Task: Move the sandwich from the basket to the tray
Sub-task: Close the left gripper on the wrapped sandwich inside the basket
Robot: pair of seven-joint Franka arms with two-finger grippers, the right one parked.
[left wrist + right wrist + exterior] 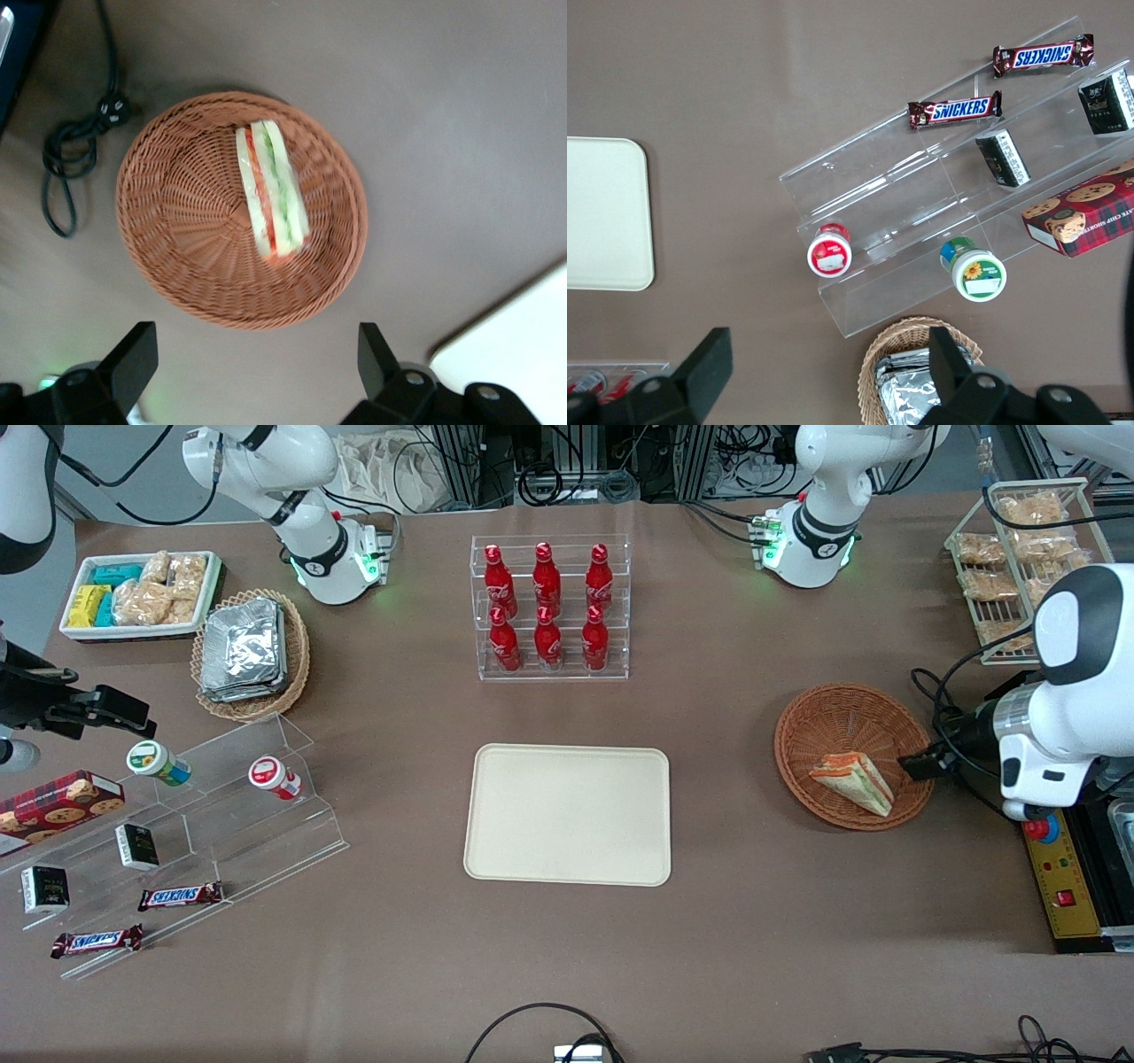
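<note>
The sandwich is a clear-wrapped wedge with pale bread and orange-red and green layers. It lies in the round reddish-brown wicker basket, in the part nearer the front camera. The left wrist view shows the sandwich lying in the basket. My left gripper hovers above the basket's rim on the working arm's side, open and empty, with both fingers wide apart in its wrist view. The cream tray lies empty at the table's middle; a corner of it also shows in the left wrist view.
A clear rack of red bottles stands farther from the camera than the tray. A wire rack of bagged snacks and a yellow control box sit at the working arm's end. A black cable lies beside the basket.
</note>
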